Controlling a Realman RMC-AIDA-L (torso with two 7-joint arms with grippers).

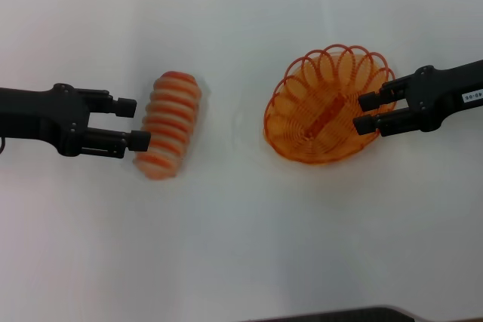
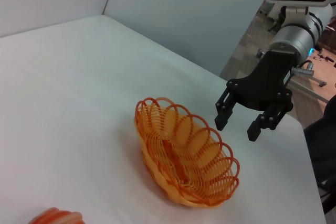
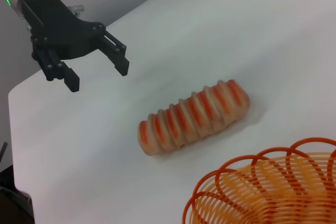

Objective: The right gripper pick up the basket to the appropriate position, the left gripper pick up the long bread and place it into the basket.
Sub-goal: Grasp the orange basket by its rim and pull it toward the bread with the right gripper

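- The basket (image 1: 324, 107) fills the near edge of the right wrist view and sits on the white table (image 1: 241, 246) at about 3 o'clock of the head view's centre, tilted, with its scalloped rim lifted on the far side.
- It looks light and springy: thin orange wire loops, closely woven below, probably easy to tip or drag. The rim is the natural place to pinch, above the closely woven wall.
- The right gripper (image 1: 367, 113) reaches in from 3 o'clock, its arm slanting down toward the table. Its fingers are spread apart and their tips overlap the rim in the head view, but the left wrist view shows them hanging just off the basket, open and empty.
- The long bread (image 1: 169, 124) lies flat at about 9 o'clock, well apart from the basket, its long axis running roughly 1 to 7 o'clock.
- It appears to be a light toy loaf, ridged crosswise, perhaps slightly soft. A grip across the middle, with the fingers seated in the grooves, should keep it from swinging or slipping.
- The left gripper (image 1: 133, 123) comes in from 9 o'clock, fingers apart and empty, the tips well above the loaf's side.
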